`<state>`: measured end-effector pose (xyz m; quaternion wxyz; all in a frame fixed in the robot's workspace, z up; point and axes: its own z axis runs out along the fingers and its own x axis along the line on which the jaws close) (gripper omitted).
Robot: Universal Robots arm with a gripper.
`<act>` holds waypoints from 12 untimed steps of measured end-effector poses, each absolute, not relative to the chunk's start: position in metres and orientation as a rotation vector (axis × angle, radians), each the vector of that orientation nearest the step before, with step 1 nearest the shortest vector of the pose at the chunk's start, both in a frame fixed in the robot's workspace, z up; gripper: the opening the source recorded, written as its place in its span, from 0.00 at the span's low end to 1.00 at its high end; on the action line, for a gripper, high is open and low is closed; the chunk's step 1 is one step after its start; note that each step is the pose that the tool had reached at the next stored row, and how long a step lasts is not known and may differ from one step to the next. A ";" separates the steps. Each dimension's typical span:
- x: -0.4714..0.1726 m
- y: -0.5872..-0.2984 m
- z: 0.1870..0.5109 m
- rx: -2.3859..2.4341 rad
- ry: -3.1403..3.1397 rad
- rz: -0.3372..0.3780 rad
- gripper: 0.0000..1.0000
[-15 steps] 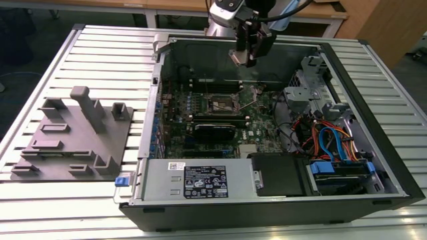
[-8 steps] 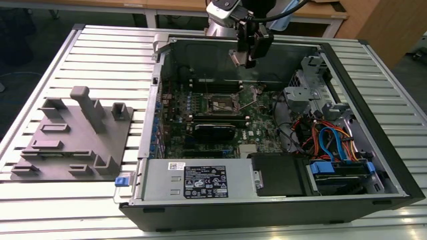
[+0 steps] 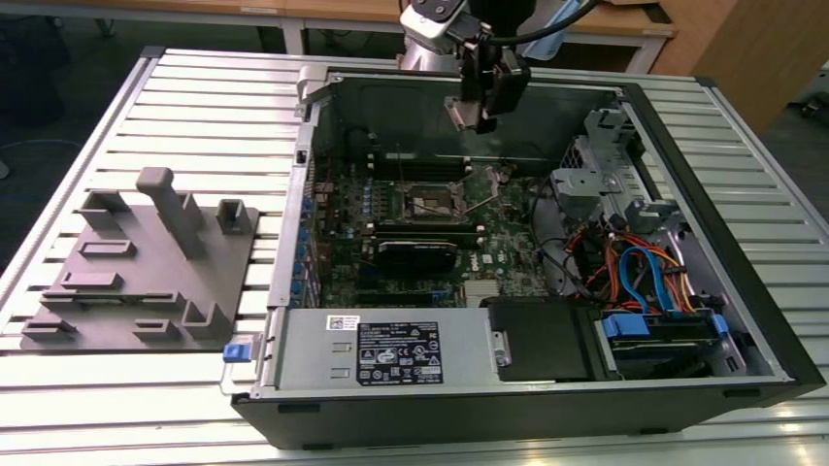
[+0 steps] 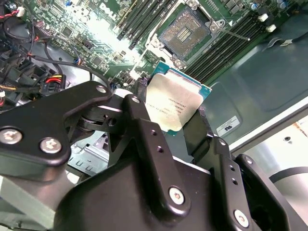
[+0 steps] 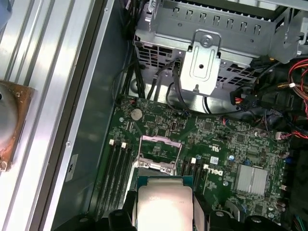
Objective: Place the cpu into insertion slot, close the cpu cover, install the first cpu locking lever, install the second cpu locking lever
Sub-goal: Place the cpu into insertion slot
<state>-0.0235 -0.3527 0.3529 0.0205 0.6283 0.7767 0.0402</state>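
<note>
We're looking into the open computer case (image 3: 518,422) lying on the slatted tabletop (image 3: 143,408). The gripper (image 3: 484,115) hangs above the far end of the green motherboard (image 3: 506,238). The jaws are clamped on the cpu (image 4: 174,98), one finger on each of two opposite edges, its dull silvery top facing the camera in both wrist views. The chip is up in the air, touching nothing but those black fingers (image 4: 139,113).

There's the insertion slot (image 4: 185,31), and in the second wrist view its field of contacts lies bare inside the thin metal rim. The cpu sits clear of it, near but well short of contact. A thin metal lever (image 4: 232,32) angles out beside the slot, across the long black memory slots (image 4: 226,48).

In the exterior view the slot (image 3: 434,201) shows as a small dark square in the middle of the board, with the long black card (image 3: 417,254) just on the near side of it. On the exterior view's left, a grey fixture plate (image 3: 130,282) rests on the tabletop, well apart from the case.
</note>
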 end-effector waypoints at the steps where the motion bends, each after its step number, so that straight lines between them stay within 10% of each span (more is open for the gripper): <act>1: -0.024 -0.353 0.352 1.948 2.409 0.124 0.55; 12: -0.024 -0.353 0.336 2.105 2.265 0.119 0.55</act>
